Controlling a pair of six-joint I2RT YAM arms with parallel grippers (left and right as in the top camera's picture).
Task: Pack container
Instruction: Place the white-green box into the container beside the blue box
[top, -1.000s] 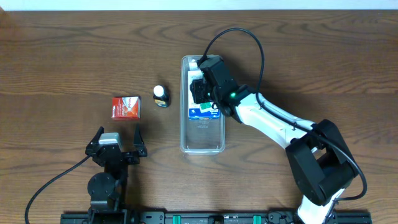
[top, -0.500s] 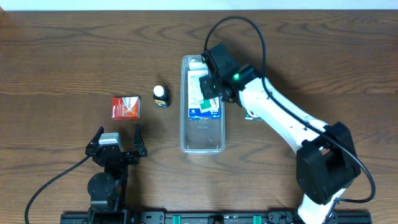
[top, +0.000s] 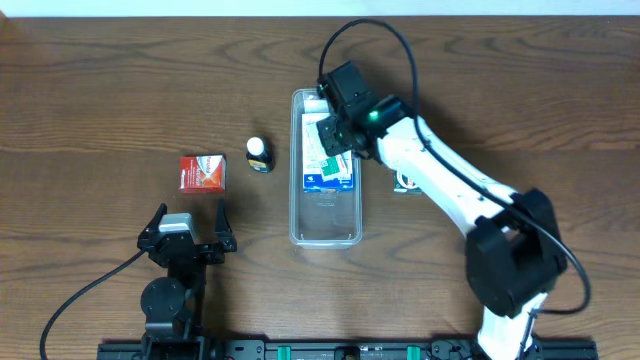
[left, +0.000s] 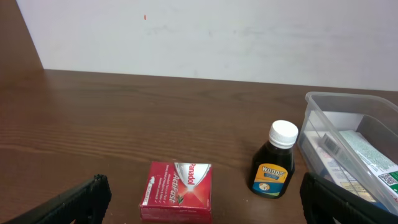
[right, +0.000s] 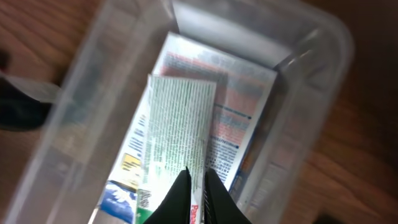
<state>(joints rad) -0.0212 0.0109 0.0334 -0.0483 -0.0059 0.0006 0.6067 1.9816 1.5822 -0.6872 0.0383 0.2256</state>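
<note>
Container (top: 325, 215): sitting in the middle of the overhead frame, running top to bottom on the counter (top: 100, 100).
Already in: a green-print carton (right: 177, 118) is lying flat on top of a second carton (right: 245, 106). Both are taking up the upper half of the bin, and the lower half is showing nothing but bare plastic.
Right end effector (right: 198, 177): hovering right over the green-print carton near the top end of the bin. The fingers are pinching almost together with nothing showing between them, so I'm reading it as not carrying anything.
Left end effector (top: 190, 222): idling at the lower left of the overhead frame, fingers spreading wide and gripping nothing.
Waiting outside: a red box (top: 202, 172) and a small dark bottle (top: 259, 154) with a white cap are sitting on the counter left of the bin. The bottle is the nearer one, and neither is touching the bin.
Mystery bit: something small and pale (top: 405, 185) is peeking out just right of the bin, under the right arm. Can't tell what it is.
Progress: I'm guessing roughly halfway, with two items packed and at least two loose ones looking like they're meant to go in.
What's left: the red box and the bottle are probably going into that free lower half, and there's looking to be plenty of room for both.
</note>
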